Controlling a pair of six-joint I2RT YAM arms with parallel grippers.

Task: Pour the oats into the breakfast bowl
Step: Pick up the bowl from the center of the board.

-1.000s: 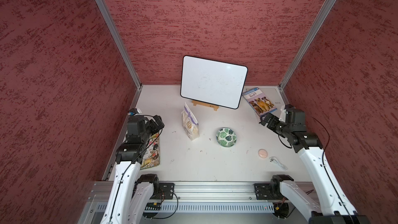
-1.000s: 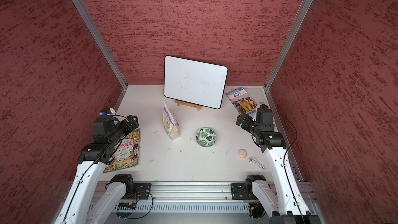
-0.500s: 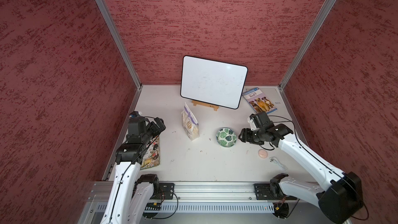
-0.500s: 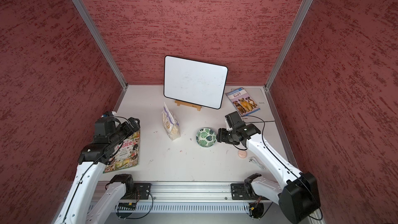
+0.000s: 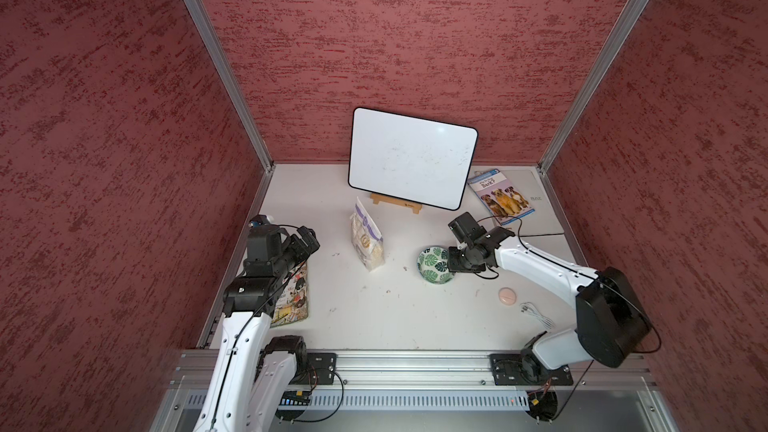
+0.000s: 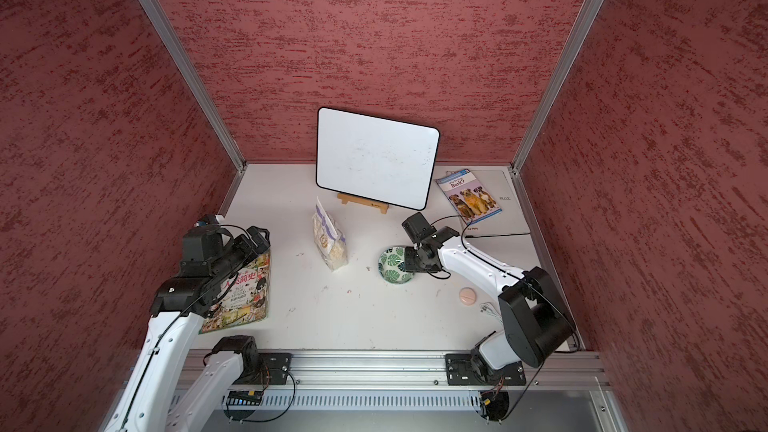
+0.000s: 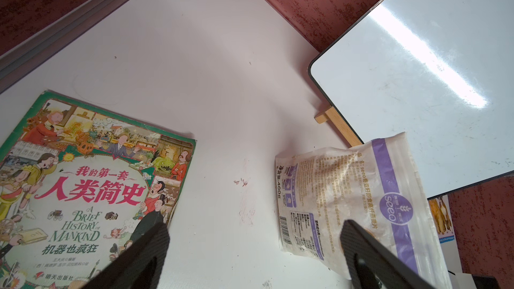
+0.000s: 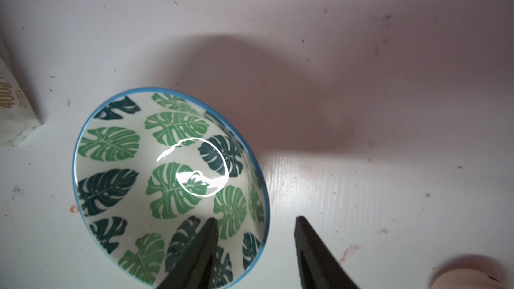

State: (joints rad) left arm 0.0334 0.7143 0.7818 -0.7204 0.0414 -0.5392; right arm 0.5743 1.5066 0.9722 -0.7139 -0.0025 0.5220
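The oats pouch (image 5: 368, 241) (image 6: 330, 243) stands upright mid-table, pale flakes behind white and purple print; the left wrist view shows its back (image 7: 347, 198). The breakfast bowl (image 5: 432, 264) (image 6: 392, 264), white with green leaves, sits to the pouch's right and looks empty in the right wrist view (image 8: 167, 179). My right gripper (image 8: 254, 219) (image 5: 451, 261) straddles the bowl's right rim, one finger inside and one outside, with gaps on both sides. My left gripper (image 7: 254, 225) (image 5: 309, 238) hovers wide open left of the pouch, holding nothing.
A whiteboard (image 5: 411, 157) on a wooden easel stands at the back. A dog book (image 5: 500, 197) lies on a grey mat at back right. An illustrated book (image 6: 245, 288) lies under my left arm. A pink disc (image 5: 507, 295) and a white cable (image 5: 536, 313) lie at front right.
My right arm has swung in from the right wall to the bowl, and its jaws have narrowed around the rim. The left arm has barely moved.
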